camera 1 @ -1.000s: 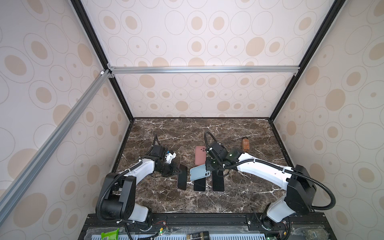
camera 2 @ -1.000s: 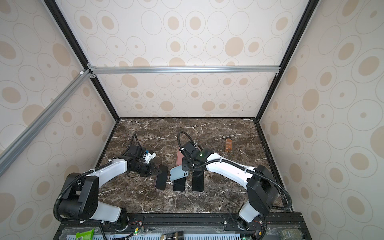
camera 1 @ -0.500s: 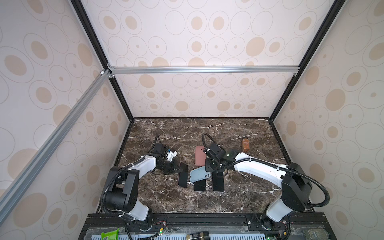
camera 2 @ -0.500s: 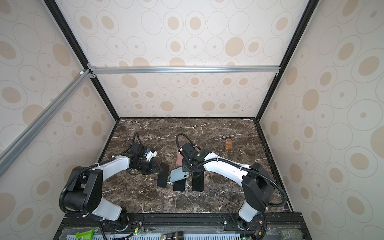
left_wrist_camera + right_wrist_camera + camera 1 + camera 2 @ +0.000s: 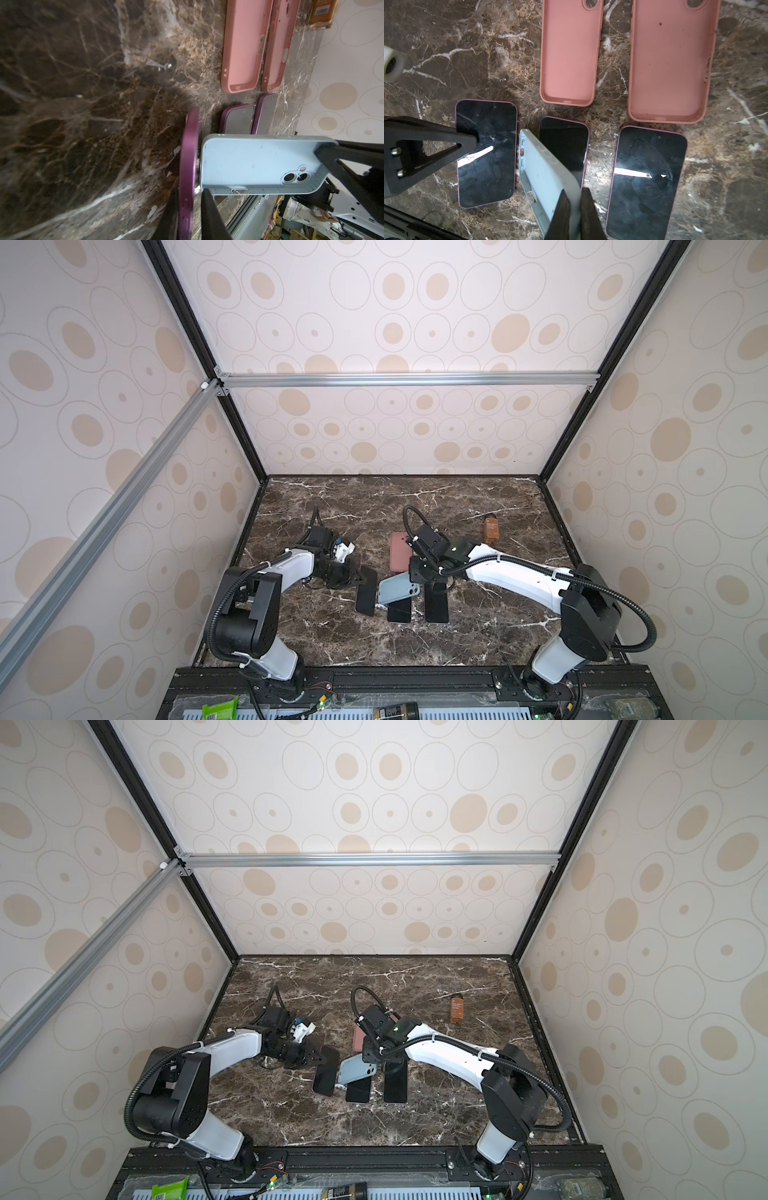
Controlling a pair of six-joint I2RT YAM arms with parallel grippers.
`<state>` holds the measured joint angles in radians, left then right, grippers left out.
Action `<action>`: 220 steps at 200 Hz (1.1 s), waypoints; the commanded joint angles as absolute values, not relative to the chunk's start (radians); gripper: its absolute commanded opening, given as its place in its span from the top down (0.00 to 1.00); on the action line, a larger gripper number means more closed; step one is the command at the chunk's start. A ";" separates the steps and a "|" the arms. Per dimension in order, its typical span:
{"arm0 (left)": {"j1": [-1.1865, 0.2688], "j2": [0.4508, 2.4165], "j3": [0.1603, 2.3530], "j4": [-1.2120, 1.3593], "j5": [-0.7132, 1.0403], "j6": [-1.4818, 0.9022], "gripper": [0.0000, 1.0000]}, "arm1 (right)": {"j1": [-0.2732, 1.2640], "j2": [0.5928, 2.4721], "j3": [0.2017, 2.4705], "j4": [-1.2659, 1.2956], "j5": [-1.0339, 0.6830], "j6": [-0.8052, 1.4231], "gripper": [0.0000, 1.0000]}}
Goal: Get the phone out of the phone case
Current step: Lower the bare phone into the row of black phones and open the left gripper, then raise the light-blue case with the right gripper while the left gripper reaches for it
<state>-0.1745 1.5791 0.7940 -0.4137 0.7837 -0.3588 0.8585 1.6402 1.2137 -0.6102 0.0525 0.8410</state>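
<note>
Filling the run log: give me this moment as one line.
left claw: loose around purple phone | right claw: gripping empty blue case | phone: out of case

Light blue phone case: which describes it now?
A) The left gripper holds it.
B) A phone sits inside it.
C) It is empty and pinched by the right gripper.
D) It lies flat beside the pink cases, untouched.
C: the light blue phone case shows a bare inside, and the right gripper is shut on its wall, holding it tilted.
</note>
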 commanded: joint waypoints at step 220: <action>-0.167 1.309 0.866 -0.549 0.406 -0.321 0.41 | 0.865 1.518 1.319 -0.646 0.043 0.770 1.00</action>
<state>-0.1738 1.4128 0.7921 -0.4911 0.4881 -0.3698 0.8585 1.6207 1.2736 -0.6502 0.0380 0.8154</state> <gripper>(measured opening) 0.608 0.096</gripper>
